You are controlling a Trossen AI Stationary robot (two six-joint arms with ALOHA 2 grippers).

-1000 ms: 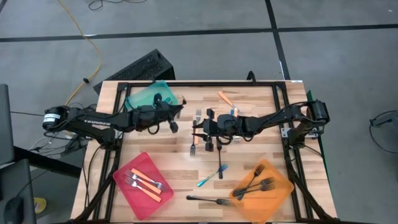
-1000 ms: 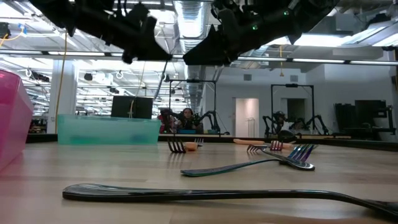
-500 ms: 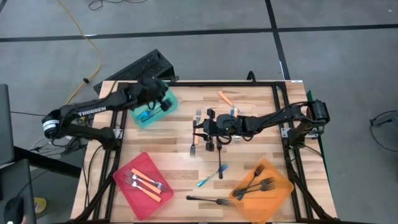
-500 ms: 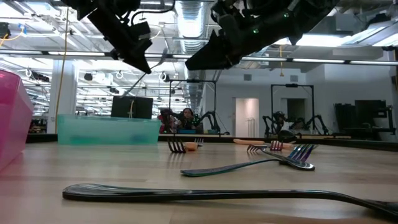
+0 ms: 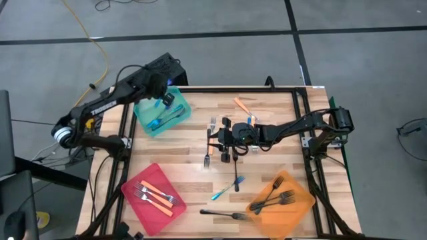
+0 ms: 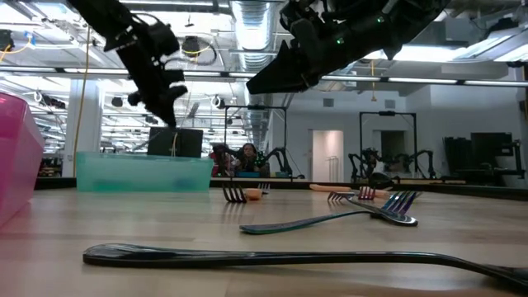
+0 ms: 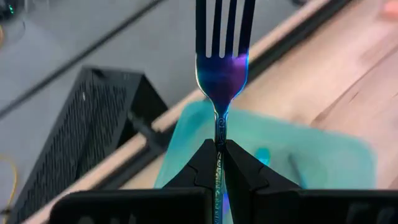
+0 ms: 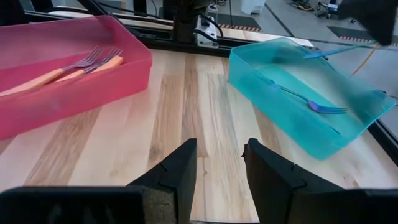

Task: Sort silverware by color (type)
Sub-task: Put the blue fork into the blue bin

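My left gripper (image 5: 161, 96) hangs over the teal tray (image 5: 175, 122) at the far left corner, shut on a blue-violet fork (image 7: 222, 59). The fork's tines stick out past the fingertips. Other blue forks (image 5: 164, 121) lie in that tray. My right gripper (image 5: 224, 148) stands open above the middle of the table, nothing between its fingers (image 8: 219, 167). Loose forks lie on the wood around it: orange-handled ones (image 5: 242, 105) (image 5: 208, 157), blue ones (image 5: 227, 189) and black ones (image 5: 224, 215). My left gripper pinches the fork's slim handle (image 7: 219, 138), just below its head, between the two fingertips. The fingers lie along the fork and slant down from the far left corner. The fork is lifted clear above the teal tray, its tines pointing away from the gripper.
A red tray (image 5: 137, 200) at the near left holds orange-handled forks. At the near right, an orange tray (image 5: 298, 207) holds black forks. A dark metal frame (image 5: 303, 120) runs along the table's edges, and a black crate (image 7: 93, 124) sits beyond the far left corner.
My left gripper has swung from just right of the teal tray toward the far left corner, over the teal tray, turning as it went and carrying the fork clear of the table. It has stayed shut.
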